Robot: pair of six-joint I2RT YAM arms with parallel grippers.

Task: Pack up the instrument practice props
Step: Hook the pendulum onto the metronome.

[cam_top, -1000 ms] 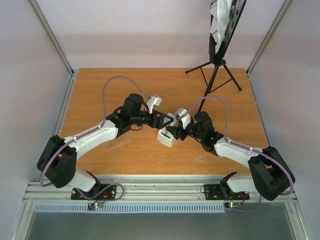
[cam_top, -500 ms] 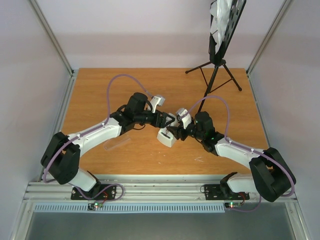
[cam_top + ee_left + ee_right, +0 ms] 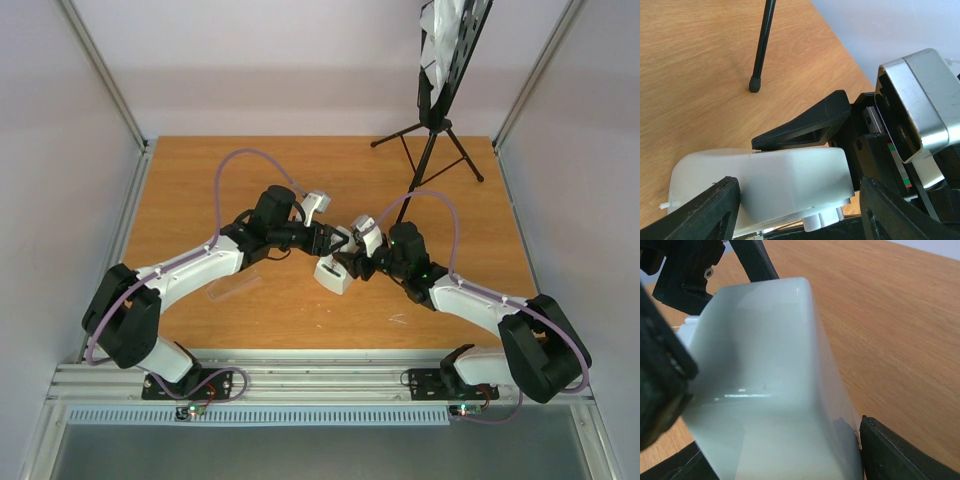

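The right tool (image 3: 775,415) is clamped on the metronome (image 3: 333,274): one finger (image 3: 662,385) presses its left face and the other (image 3: 900,450) touches its lower right corner. The left tool (image 3: 797,187) straddles the same white body with its jaws partly apart. One finger (image 3: 710,207) is against the wide end, while a narrow gap shows at the other finger (image 3: 890,210), so it has no firm hold.

In the top view the two tools meet nose to nose near the middle of the worktop (image 3: 200,190). The left tool comes in from 10 o'clock of the metronome and the right from 3 o'clock. The metronome lies on its side, well above the wood.

Each tool is the nearest obstacle to the other. In the left wrist view a right-tool finger lies across the top of the metronome, with the right wrist camera just behind it.

A clear cover (image 3: 233,288) lies flat at 8 o'clock of the metronome, just under the left forearm. The stand (image 3: 432,150) is at 1 o'clock near the far right corner, well apart, with one foot (image 3: 754,86) reaching toward the centre. Sheets (image 3: 440,35) sit on its desk.

Bare wood lies at 12, 6 and 9 o'clock. Frame posts (image 3: 100,70) rise from the far corners, and a rail (image 3: 320,378) runs along the near edge.
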